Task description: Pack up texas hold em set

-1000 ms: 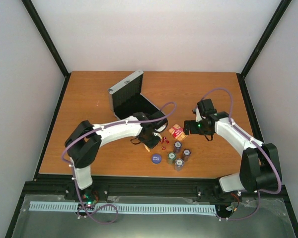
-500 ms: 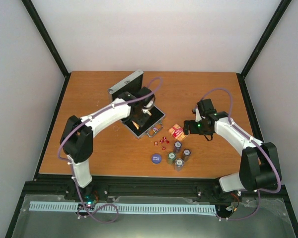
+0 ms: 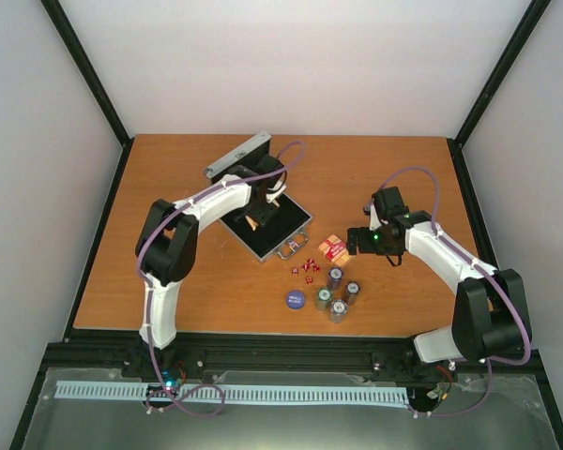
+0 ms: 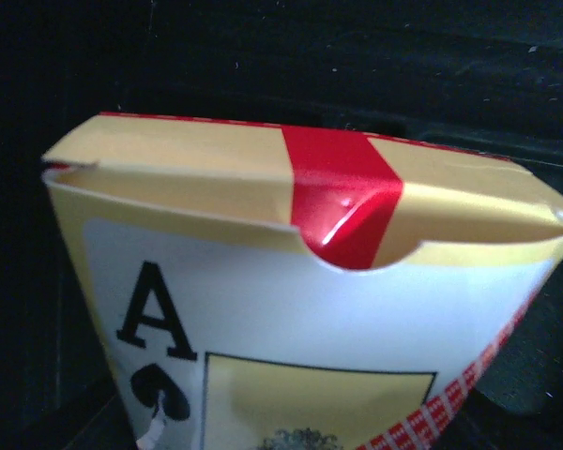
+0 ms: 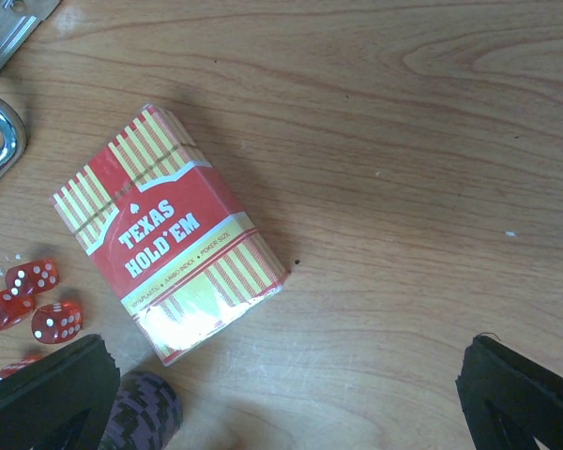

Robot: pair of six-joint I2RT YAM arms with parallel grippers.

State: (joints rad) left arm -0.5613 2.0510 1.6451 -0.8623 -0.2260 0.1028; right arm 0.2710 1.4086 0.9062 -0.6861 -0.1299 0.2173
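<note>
Plainly, the yellow card deck [image 4: 310, 319] bears a red seal strip.

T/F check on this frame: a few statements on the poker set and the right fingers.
1. The case is open. True.
2. A card deck lies on the table beside the dice. True.
3. The blue disc is in the case. False: it lies on the table by the chip stacks.
4. The right fingers grip a chip stack. False: they are open above the card deck, holding nothing.
</note>
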